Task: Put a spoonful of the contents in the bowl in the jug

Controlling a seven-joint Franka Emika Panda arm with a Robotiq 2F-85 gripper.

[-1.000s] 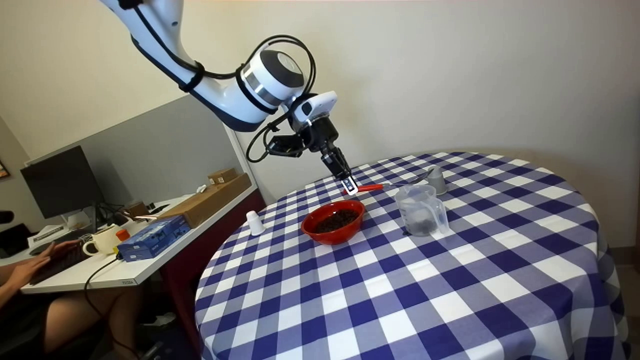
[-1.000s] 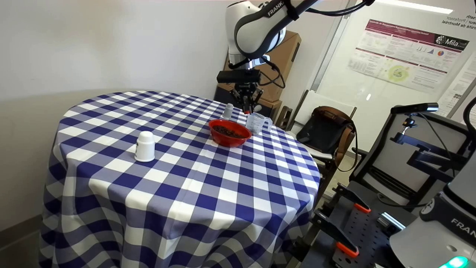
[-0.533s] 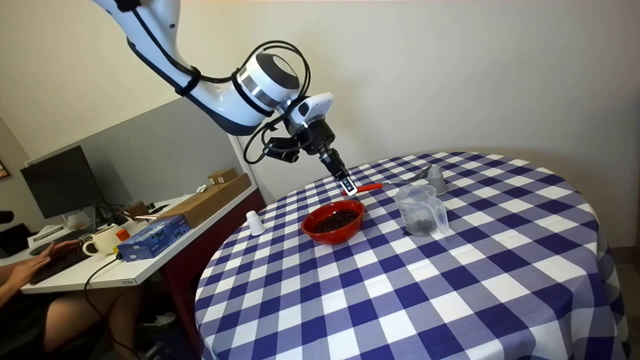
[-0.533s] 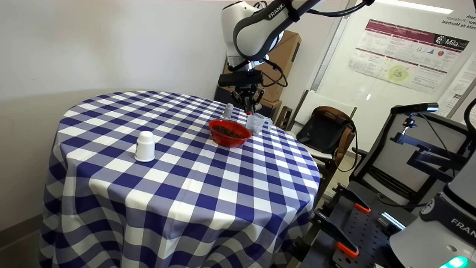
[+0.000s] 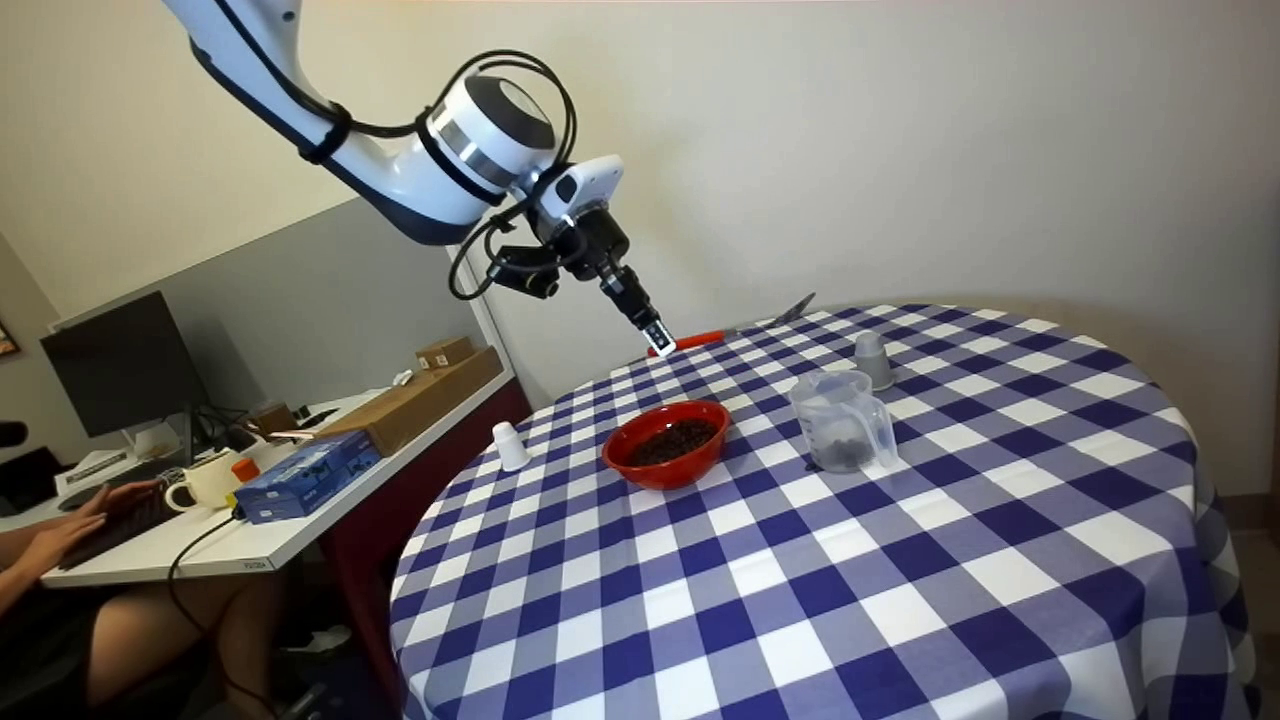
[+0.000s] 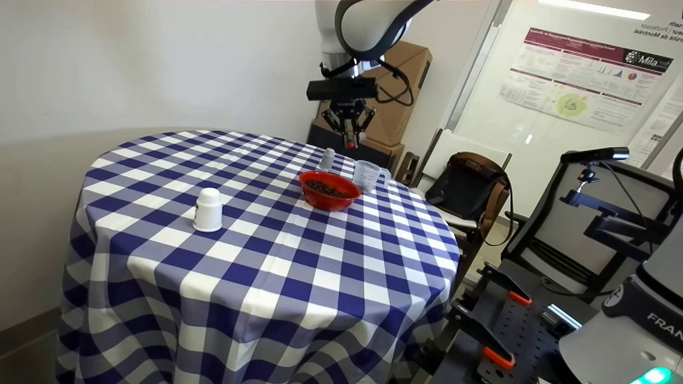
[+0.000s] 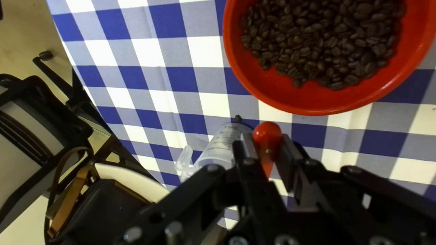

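Now, end effector (image 7: 267,146): pinching the long spoon with red handle and grey head (image 5: 702,339) near the handle's rounded butt (image 7: 267,132), presumably so its length gives reach.
Spoon head (image 5: 795,309): up in the air, tilted upward; whether it is loaded, I cannot tell.
Round red bowl (image 7: 306,100): upright, holding dark brown coffee beans (image 7: 320,44), likely as the supply to scoop from.
Clear plastic measuring jug (image 5: 828,405): upright near the bowl, probably to keep the carry short; a dark heap (image 5: 843,453) shows at its bottom, so a spoonful may be in already.
Single dark bean (image 7: 238,118): on the blue-and-white cloth-covered desk (image 5: 900,560) by the jug's base, perhaps spilt.
Small grey tapered cup (image 5: 873,362): standing near the jug.
White tapered cup (image 6: 208,210): well apart from the jug, likely out of the way.
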